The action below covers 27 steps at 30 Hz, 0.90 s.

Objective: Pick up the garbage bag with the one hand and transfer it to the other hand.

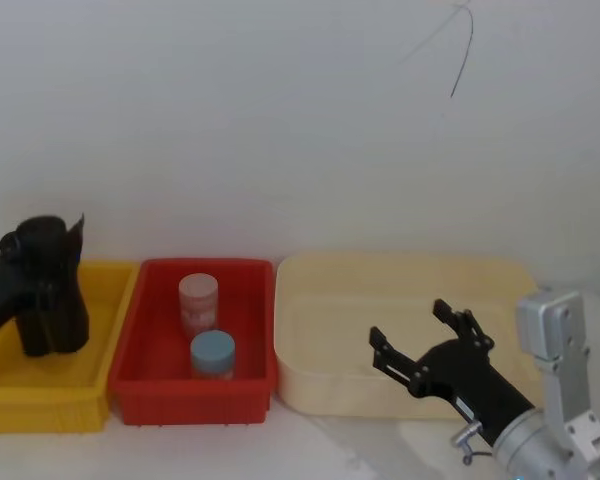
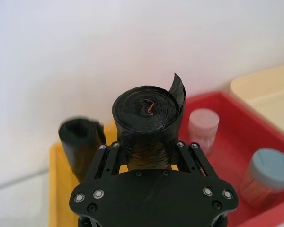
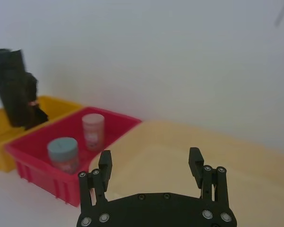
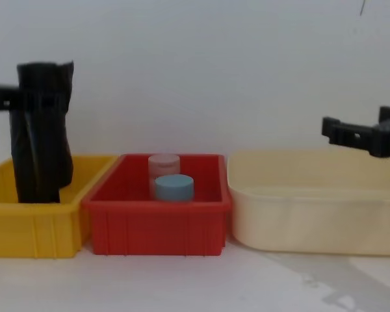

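Observation:
My left gripper [image 2: 149, 146] is shut on the garbage bag [image 2: 149, 118], an upright black crinkled roll with a loose flap and a small red squiggle on its top end. The bag [image 4: 49, 84] stands tall over the yellow bin [image 4: 32, 227] at the far left, with the left gripper [image 4: 6, 96] coming in from the edge. A second black roll [image 2: 80, 142] stands in that bin right beside it. My right gripper [image 1: 410, 322] hangs open and holds nothing above the cream tub [image 1: 310, 390], far from the bag. Its fingers [image 3: 105, 163] stand wide apart.
A red bin [image 1: 140, 390] between the yellow bin and the cream tub holds a pink-lidded jar [image 1: 198, 295] and a blue-lidded jar [image 1: 212, 352]. A white wall runs close behind all three containers. Bare white table lies in front of them.

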Available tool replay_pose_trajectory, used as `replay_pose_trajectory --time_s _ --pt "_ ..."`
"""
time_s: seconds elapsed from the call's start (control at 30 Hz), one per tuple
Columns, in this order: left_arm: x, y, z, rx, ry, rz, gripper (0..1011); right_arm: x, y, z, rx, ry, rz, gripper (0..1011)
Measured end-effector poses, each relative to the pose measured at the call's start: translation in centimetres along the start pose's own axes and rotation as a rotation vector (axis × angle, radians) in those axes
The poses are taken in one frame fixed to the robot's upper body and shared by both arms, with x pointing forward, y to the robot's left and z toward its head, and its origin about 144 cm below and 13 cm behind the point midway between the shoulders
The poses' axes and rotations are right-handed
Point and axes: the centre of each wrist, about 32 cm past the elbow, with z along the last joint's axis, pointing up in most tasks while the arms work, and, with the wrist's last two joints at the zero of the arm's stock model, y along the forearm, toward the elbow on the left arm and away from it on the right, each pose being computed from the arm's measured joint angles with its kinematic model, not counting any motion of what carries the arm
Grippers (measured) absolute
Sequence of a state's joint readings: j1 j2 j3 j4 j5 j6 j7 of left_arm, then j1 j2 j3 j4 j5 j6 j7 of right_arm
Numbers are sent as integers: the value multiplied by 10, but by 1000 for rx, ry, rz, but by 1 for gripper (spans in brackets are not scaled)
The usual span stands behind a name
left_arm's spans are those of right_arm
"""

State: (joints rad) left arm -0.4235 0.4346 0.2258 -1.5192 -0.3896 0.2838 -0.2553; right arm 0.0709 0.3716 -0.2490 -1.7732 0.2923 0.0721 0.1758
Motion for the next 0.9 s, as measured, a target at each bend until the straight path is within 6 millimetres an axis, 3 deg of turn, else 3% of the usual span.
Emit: replay_pose_trajectory --time_s 0.3,0.9 --pt "7 -1 34 -60 -33 -42 446 8 14 22 24 -35 127 1000" --pt "8 -11 64 -91 -19 -252 446 24 44 46 8 -87 408 1000"
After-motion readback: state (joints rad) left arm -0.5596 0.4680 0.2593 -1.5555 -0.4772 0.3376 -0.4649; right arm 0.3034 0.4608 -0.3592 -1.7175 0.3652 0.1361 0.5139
